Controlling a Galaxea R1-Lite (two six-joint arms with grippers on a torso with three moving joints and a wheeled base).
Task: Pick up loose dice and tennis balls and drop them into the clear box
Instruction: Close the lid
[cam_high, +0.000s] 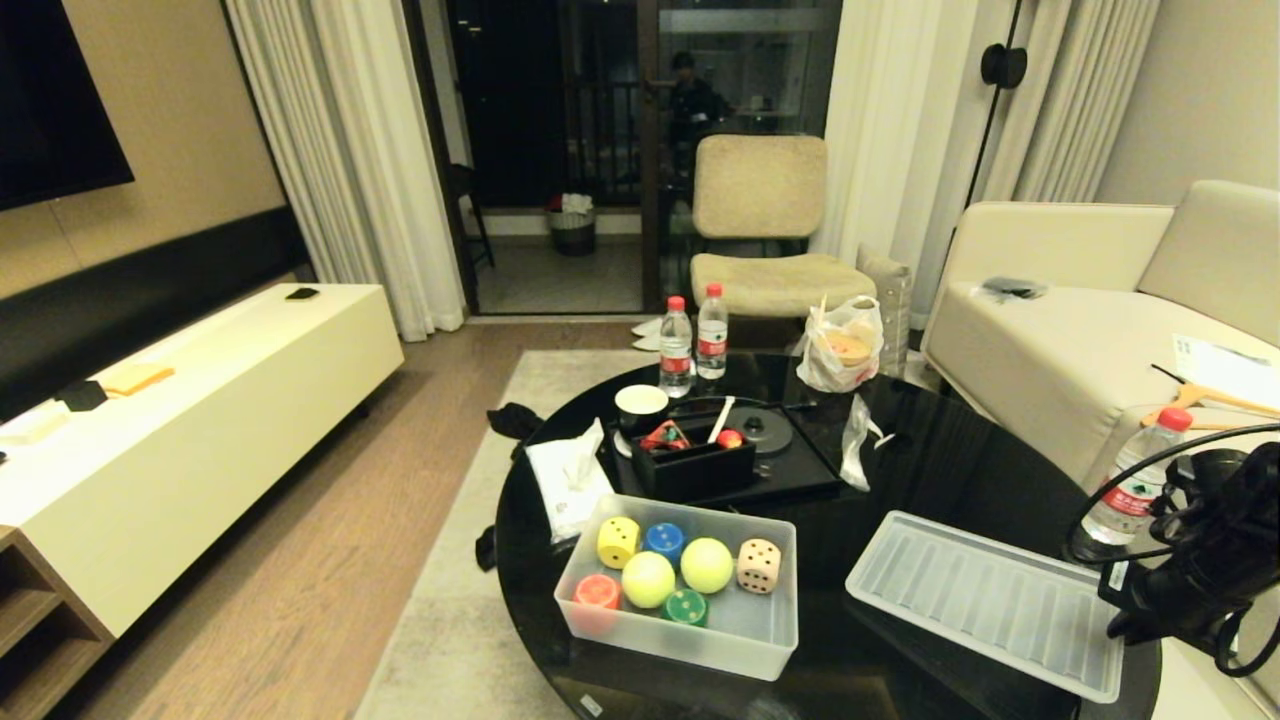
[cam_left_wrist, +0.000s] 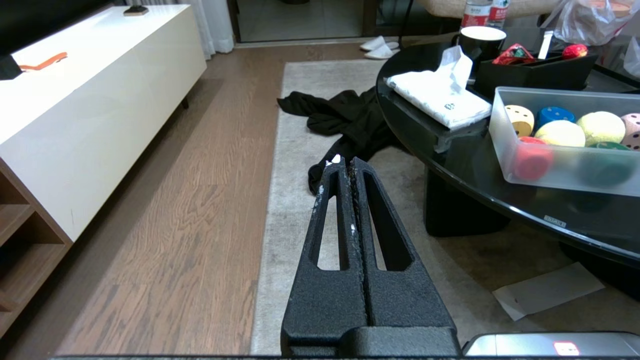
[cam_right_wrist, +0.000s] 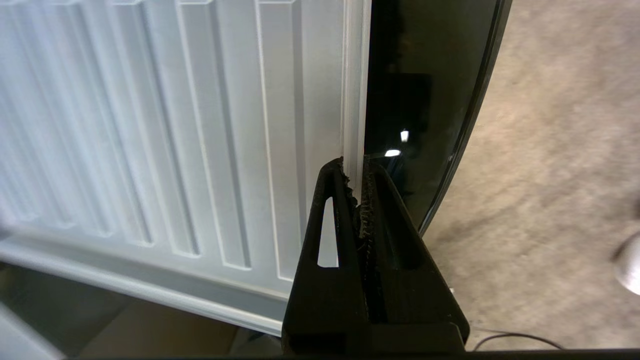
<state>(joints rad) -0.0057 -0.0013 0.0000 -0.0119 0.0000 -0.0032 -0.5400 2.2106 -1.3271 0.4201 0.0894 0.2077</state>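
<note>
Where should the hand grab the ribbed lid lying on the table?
Grip the ribbed lid by its thin raised rim on the side nearest the table's right edge, coming in from that side. It lies flat, so only the rim fits between the fingers; the right hand already pinches it there.

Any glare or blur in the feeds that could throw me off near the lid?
Head view: warm dim light, the black table mirrors the room. Right wrist view: floor and far ribs of the lid smeared, two glare spots on the tabletop beside the right gripper. Left wrist view: sharp, edges bowed.
</note>
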